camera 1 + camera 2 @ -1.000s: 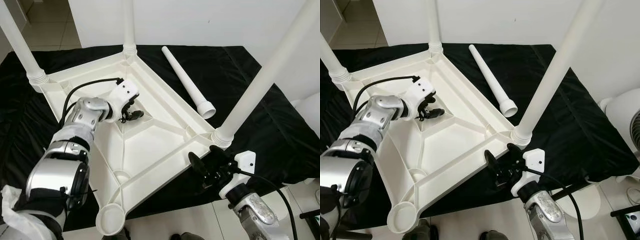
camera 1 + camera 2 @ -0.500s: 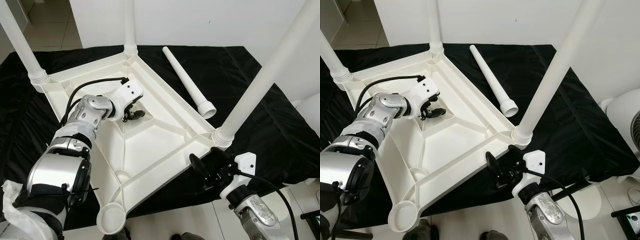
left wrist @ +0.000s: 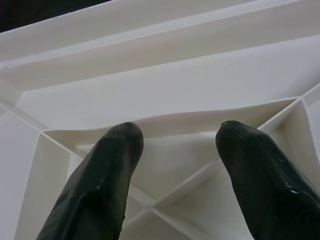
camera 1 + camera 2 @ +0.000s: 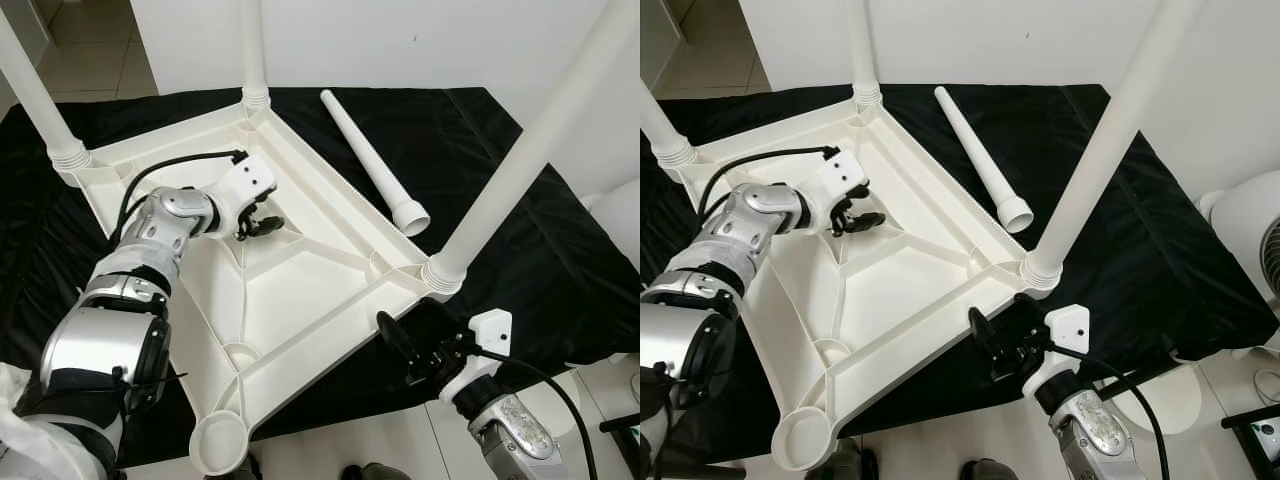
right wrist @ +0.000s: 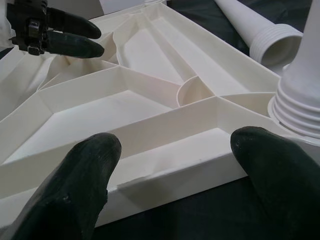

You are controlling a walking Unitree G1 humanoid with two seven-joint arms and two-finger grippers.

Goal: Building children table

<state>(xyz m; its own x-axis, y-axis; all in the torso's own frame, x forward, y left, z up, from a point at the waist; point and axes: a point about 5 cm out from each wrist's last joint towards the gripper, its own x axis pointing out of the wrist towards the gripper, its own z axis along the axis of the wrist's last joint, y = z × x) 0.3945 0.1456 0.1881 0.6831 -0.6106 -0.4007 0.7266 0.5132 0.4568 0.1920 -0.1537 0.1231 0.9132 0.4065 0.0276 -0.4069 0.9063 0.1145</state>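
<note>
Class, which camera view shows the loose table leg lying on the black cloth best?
The left eye view: the loose table leg shows whole, lying beside the upturned table top. The right eye view shows it equally; the right wrist view catches just its ribbed open end.

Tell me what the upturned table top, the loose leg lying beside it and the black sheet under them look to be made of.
Table top: apparently moulded plastic, off-white with a dull sheen; thin ribs and a round corner socket suggest moulding.
Loose leg: seemingly the same plastic, a hollow tube with a ringed, open end.
Black sheet: probably thin fabric or film; it wrinkles and shines faintly, but which one is unclear.
</note>
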